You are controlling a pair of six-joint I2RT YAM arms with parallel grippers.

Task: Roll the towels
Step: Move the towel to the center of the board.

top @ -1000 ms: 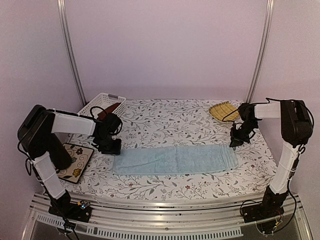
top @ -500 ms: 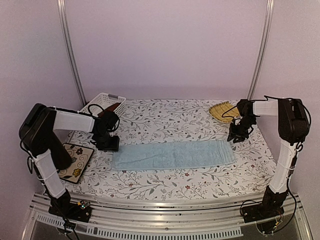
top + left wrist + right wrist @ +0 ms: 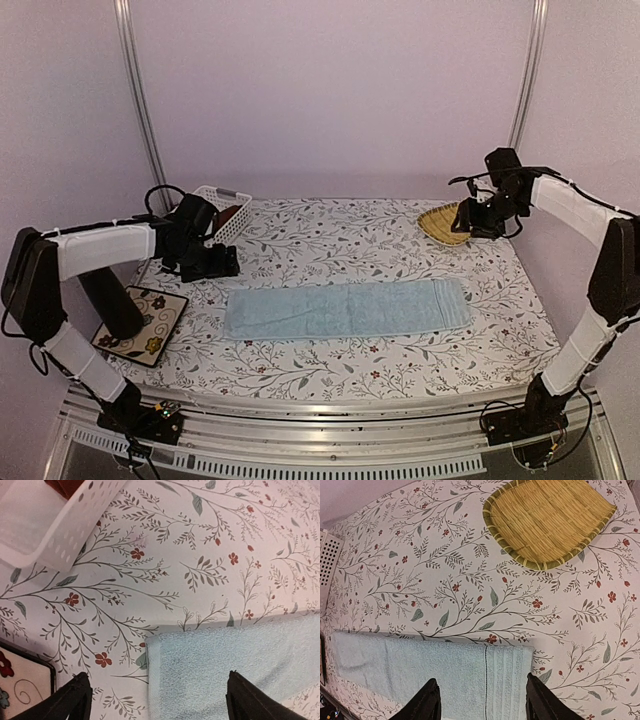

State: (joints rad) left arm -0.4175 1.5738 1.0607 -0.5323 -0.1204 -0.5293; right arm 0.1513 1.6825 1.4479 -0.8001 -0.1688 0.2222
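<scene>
While the left end effector [image 3: 156, 682] gapes, the blue towel [image 3: 345, 308] lies flat nearby.

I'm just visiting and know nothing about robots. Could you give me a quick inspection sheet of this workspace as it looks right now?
Surface: floral tablecloth, lying flat.
Job's things: light blue towel spread flat, not rolled; rust-red towel in the white basket.
Clutter: yellow woven tray far right; patterned tile near left.
Grippers: left gripper open, empty; right gripper open, empty.
Cables: black cable loops at both wrists.
Surroundings: pale walls, two metal posts.
</scene>
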